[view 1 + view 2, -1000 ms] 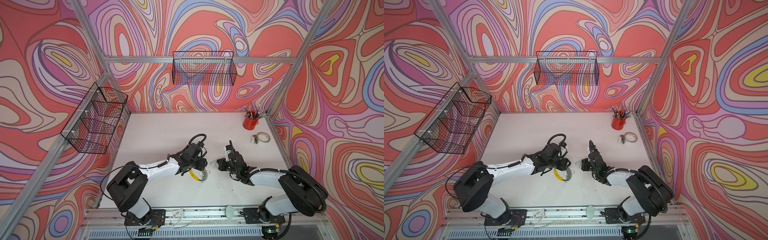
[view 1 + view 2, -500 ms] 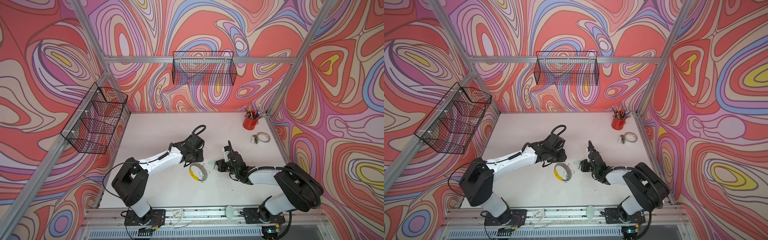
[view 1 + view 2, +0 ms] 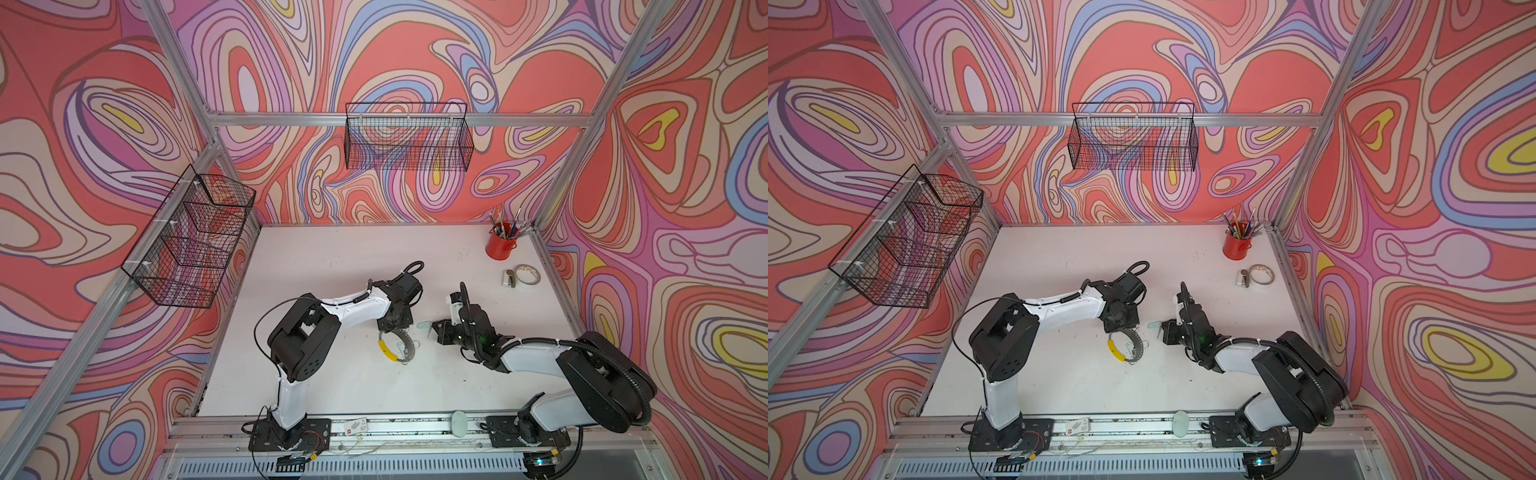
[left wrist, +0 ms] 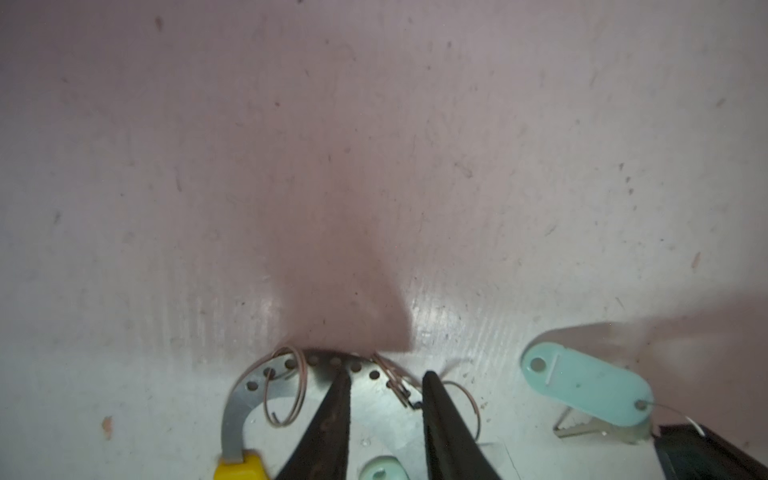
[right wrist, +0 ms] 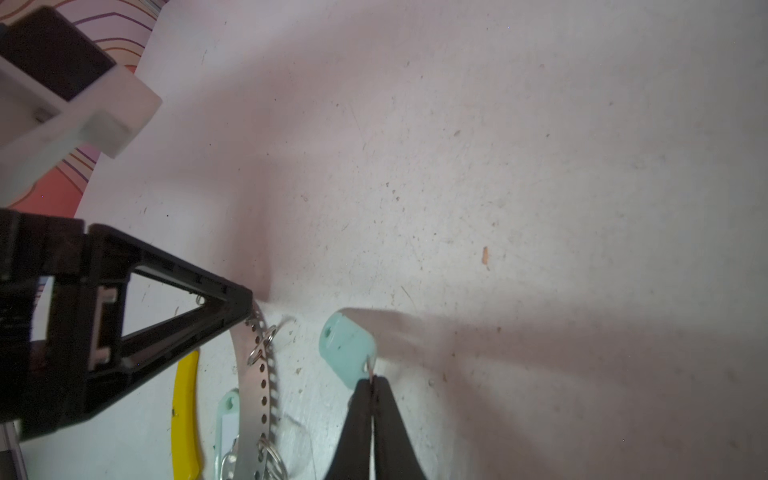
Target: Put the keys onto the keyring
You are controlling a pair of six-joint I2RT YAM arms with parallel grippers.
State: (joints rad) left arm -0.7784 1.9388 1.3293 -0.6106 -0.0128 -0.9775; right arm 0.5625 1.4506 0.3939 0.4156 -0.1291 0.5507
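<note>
— What's new on the surface?
— The left end effector has dropped back onto the keyring. Its jaws are narrowing astride the rim but not pinching yet.
— And the right end effector?
— Clamped on the ring of a key's teal tag, just beside the left tips. Once the hoop is steadied, the wire loop between the left jaws looks like the target.

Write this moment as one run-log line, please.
left gripper: open, over keyring rim | right gripper: shut on key, by its wire loop | key: not yet on keyring
</note>
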